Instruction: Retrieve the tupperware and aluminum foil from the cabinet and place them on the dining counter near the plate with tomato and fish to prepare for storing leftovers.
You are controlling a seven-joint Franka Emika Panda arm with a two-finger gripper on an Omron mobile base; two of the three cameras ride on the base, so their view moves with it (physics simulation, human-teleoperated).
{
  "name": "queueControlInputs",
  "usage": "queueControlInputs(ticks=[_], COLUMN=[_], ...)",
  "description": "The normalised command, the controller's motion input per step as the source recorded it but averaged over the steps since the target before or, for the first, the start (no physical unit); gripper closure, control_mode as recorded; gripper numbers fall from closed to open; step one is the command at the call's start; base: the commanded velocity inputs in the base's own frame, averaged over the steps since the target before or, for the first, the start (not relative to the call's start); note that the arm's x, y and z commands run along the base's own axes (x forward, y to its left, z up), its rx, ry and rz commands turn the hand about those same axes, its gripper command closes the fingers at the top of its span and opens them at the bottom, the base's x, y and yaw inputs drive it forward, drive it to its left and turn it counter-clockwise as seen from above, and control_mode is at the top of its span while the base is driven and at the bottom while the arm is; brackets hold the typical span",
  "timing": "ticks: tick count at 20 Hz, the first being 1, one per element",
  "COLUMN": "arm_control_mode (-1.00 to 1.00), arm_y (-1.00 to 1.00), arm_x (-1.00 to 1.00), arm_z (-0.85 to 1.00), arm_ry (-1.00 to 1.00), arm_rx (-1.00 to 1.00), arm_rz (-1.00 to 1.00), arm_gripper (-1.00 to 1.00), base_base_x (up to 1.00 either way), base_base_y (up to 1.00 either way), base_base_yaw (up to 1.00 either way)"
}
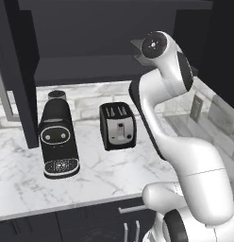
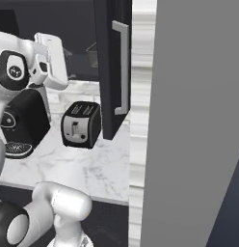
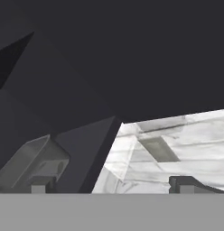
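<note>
Arm bent up into cabinet (image 1: 90, 47); fingers (image 3: 111, 184) spread, holding nothing; tupperware (image 3: 30, 164) beside.

White marble worktop (image 1: 114, 175) below pale brick backsplash (image 1: 86, 101).

We find a domestic kitchen. A white grey-veined marble surface (image 1: 100, 182) carries a black coffee machine (image 1: 57, 137) and a black two-slot toaster (image 1: 118, 125), standing near each other. Behind them runs a pale brick backsplash (image 1: 86, 105). Black wall cabinets (image 1: 90, 42) hang above; one open door (image 2: 112, 67) bears a long silver bar handle (image 2: 123, 67). Below the surface sit black drawers (image 1: 90, 224).
</note>
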Motion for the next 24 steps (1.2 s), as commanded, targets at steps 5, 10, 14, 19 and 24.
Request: queueControlInputs(ticks=[5, 10, 14, 19, 24], arm_control_mode=[-1.00, -1.00, -1.00, -1.00, -1.00], arm_y=[-0.02, -0.01, -0.03, -0.20, -0.30], arm_x=[0.38, 0.41, 0.54, 0.55, 0.54], arm_z=[0.17, 0.00, 0.00, 0.00, 0.00], arm_ry=[0.05, 0.06, 0.13, 0.11, 0.07], arm_rx=[-0.02, -0.06, -0.09, -0.06, 0.00], arm_rz=[0.05, 0.03, 0.00, 0.00, 0.00], arm_gripper=[-1.00, -1.00, -1.00, -1.00, -1.00], base_base_x=[0.00, 0.00, 0.00, 0.00, 0.00], base_base_y=[0.00, 0.00, 0.00, 0.00, 0.00], base_base_yaw=[0.00, 0.00, 0.00, 0.00, 0.00])
